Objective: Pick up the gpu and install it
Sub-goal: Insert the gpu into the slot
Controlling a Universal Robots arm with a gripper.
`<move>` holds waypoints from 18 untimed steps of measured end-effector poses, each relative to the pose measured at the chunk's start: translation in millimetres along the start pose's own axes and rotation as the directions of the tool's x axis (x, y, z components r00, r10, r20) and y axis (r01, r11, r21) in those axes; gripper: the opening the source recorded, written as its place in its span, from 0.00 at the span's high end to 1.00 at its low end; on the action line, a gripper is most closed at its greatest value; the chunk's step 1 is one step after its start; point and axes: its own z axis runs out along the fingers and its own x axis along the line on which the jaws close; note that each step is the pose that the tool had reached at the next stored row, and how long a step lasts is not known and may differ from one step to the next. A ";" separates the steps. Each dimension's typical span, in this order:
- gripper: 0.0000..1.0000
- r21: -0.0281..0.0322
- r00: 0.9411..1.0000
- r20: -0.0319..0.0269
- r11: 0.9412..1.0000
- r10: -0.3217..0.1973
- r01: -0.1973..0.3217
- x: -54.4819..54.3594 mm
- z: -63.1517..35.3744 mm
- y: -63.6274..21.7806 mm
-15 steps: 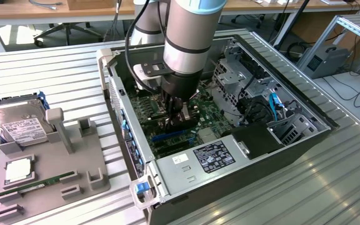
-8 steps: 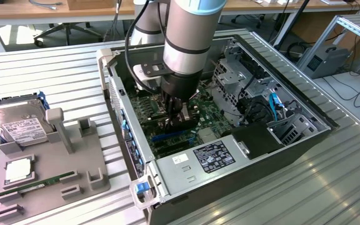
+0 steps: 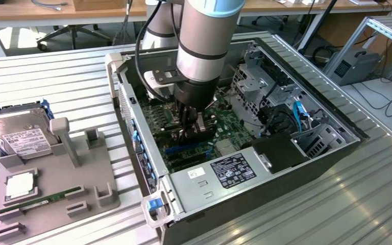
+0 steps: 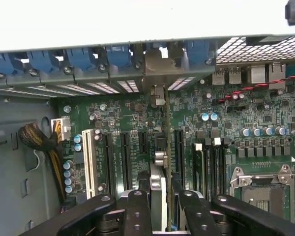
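Tabletop [image 3: 59, 66]: ribbed silver aluminium slats; wooden desks and an office chair [image 3: 73, 30] behind; grey moulded parts tray [image 3: 59, 189] toward the exterior view's left, bearing a silver hard drive with white label [image 3: 20, 133] and a thin green RAM stick [image 3: 41, 200]; open black computer case [image 3: 264, 158] lying on its side, green motherboard [image 4: 123, 118] exposed; end effector [image 4: 160, 196]: black-fingered, lowered inside the case, part-closed on the gpu [image 4: 159, 167], a flat card seen edge-on, upright between the fingers, its silver bracket at the case's rear wall, standing over the black expansion slots [image 4: 125, 157].
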 end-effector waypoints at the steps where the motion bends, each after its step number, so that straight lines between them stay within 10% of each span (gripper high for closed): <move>1: 0.73 0.000 1.000 0.000 1.000 0.000 0.000 0.0 0.3 0.7; 18: 0.73 0.000 1.000 0.000 1.000 0.000 0.000 0.1 3.1 1.5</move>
